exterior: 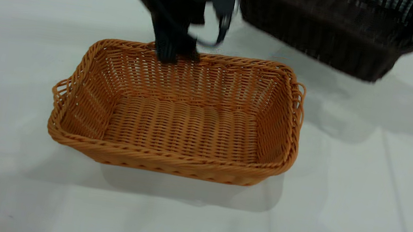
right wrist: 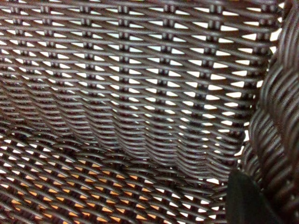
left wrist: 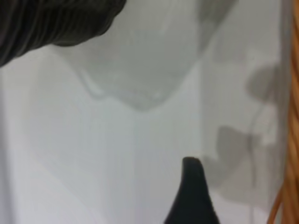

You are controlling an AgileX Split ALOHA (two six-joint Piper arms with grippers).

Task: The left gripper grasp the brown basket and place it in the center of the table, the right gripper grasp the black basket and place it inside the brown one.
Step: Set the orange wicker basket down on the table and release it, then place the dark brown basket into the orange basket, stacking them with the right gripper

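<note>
Exterior view: we see the rectangular orange-tan woven wicker basket (exterior: 184, 129) lying long axis left-right; our left gripper (exterior: 173, 51) at its far rim, grip unclear; dark woven basket (exterior: 325, 31) hangs tilted.

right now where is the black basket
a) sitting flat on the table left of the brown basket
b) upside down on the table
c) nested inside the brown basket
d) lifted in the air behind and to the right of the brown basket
d: the black basket hangs tilted above the table, casting a shadow below it, while the brown basket sits empty on the table in front.
</note>
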